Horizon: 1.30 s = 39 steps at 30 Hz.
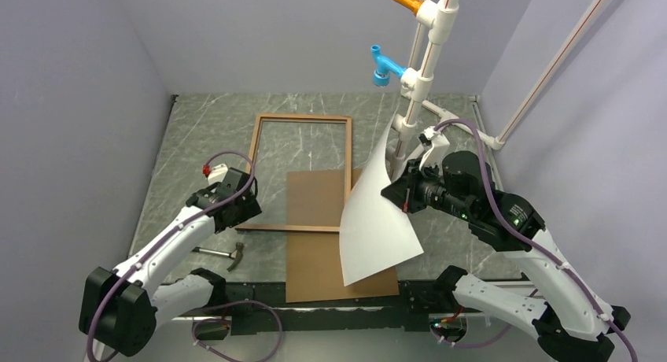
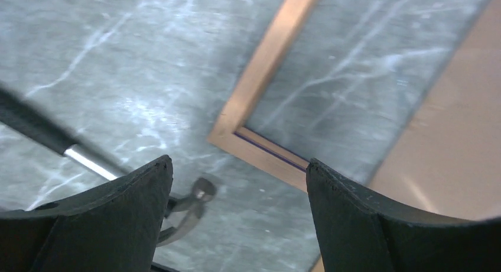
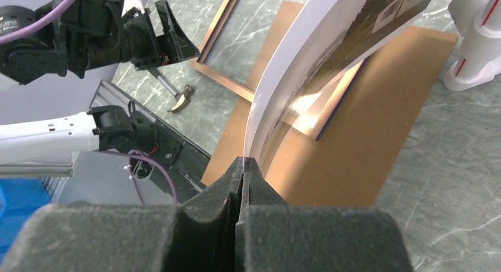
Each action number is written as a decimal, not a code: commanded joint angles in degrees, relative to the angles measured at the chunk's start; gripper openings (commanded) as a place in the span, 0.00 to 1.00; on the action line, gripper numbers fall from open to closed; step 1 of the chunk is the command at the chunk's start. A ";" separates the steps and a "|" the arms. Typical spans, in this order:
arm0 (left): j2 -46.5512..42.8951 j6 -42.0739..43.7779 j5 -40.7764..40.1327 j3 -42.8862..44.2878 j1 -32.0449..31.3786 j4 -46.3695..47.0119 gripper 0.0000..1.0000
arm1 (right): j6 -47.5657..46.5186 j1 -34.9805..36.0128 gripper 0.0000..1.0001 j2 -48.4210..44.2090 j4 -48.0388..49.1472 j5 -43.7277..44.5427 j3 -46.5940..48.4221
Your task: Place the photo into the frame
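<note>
r gripper [image 3: 242,162] is clenched tight on one edge of the large glossy print [image 1: 377,220], which has a grey landscape face and a plain white back. the sheet is held up off the table, curved, right of centre in the top view w/ its white back toward the cam. its low corner overlaps the plain brown backing board [image 1: 315,260]; can't tell if they touch. in the r wrist view the printed side faces the board.

the thin-railed brown wood rectangular frame [image 1: 256,153] lies flat on the grey marbled table [image 1: 197,134], centre-left. its lower right part sits on top of the board. the print is not in it.

l gripper [image 2: 236,168] is released, jaws wide apart w/ nothing between, hovering over the frame's lower-left corner. a small metal claw hammer [image 1: 224,254] lies on the table just below that corner.
</note>
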 commanded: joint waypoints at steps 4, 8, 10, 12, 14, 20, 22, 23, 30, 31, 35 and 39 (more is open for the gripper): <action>5.14 6.94 -0.01 0.16 6.61 1.14 0.83 | 0.88 -0.05 0.00 -0.40 3.71 -2.41 -0.03; 6.74 9.73 5.02 -3.00 9.24 7.59 0.78 | 0.81 -0.07 0.00 -0.39 3.73 -3.06 -0.18; 7.04 10.71 7.21 -4.34 10.33 10.20 0.75 | 0.70 -0.06 0.00 -0.32 3.77 -3.38 -0.26; 7.58 11.69 9.47 -5.46 11.07 12.84 0.70 | 0.62 -0.11 0.00 -0.30 3.77 -3.49 -0.23; 8.62 12.14 10.68 -5.79 11.34 14.24 0.64 | 0.52 -0.12 0.00 -0.35 3.81 -3.42 -0.16; 10.47 12.42 13.45 -6.53 11.44 15.90 0.37 | 0.56 -0.07 0.00 -0.43 4.10 -3.59 0.24; 9.81 12.00 14.99 -7.32 11.43 16.57 0.30 | 0.84 -0.08 0.00 -0.44 4.36 -4.01 0.31; 9.29 11.85 15.89 -7.80 11.38 16.99 0.27 | 0.95 -0.07 0.00 -0.44 4.57 -4.29 0.38; 3.18 9.15 21.56 -10.56 10.08 19.13 0.07 | 1.48 -0.07 0.00 -0.23 6.41 -6.17 1.06; 1.98 8.57 21.63 -10.73 9.25 18.92 0.04 | 1.59 -0.08 0.00 -0.17 6.76 -6.54 1.09; -0.31 5.96 20.98 -10.42 4.66 17.27 0.00 | 2.02 -0.11 0.00 -0.31 8.68 -7.76 0.73; -0.59 1.01 18.16 -9.56 -1.73 14.04 0.00 | 3.61 -0.08 0.00 0.23 12.48 -9.60 0.26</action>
